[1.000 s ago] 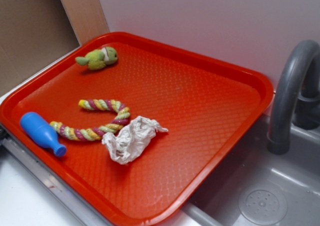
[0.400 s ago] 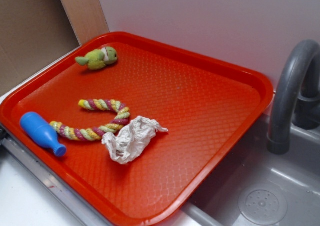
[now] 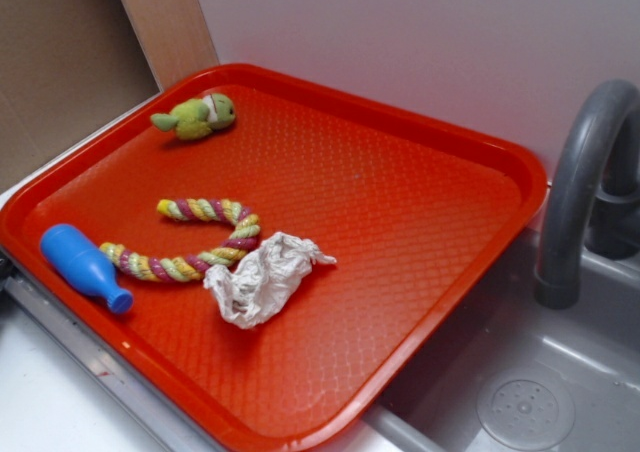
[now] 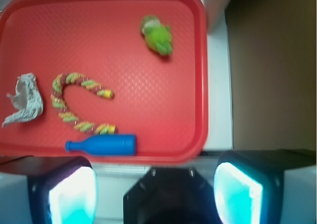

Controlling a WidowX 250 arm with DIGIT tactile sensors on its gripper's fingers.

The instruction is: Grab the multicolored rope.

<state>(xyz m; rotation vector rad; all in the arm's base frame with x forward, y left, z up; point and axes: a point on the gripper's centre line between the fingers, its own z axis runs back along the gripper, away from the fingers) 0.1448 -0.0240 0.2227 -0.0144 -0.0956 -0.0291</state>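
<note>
The multicolored rope [image 3: 200, 240] [image 4: 79, 105] lies flat on the red tray [image 3: 400, 232] [image 4: 148, 110], bent into a C of yellow, pink, green and white strands. In my wrist view it sits ahead of the claw [image 4: 156, 189] and toward the left finger's side, its open mouth facing right; nothing grips it.

Crumpled white paper [image 3: 262, 277] [image 4: 24, 99] lies just beside the closed bend of the rope, farther left of the claw than the rope itself. In the exterior view the paper touches or overlaps the rope's curve; I cannot tell which.

A blue bottle [image 3: 84, 266] [image 4: 103, 145] lies on its side along the tray edge nearest the claw. It is close against the rope's near end, between that end and the tray rim.

A small green plush toy [image 3: 195, 116] [image 4: 157, 35] rests well apart from the rope, at the far part of the tray, roughly straight ahead of the claw.

The claw shows only in my wrist view, at the bottom edge. Its two fingers [image 4: 69, 192] stand wide apart with nothing between them, back from the tray's near rim.

A grey faucet [image 3: 585, 192] and sink basin [image 3: 520, 402] show beside the tray in the exterior view only.
</note>
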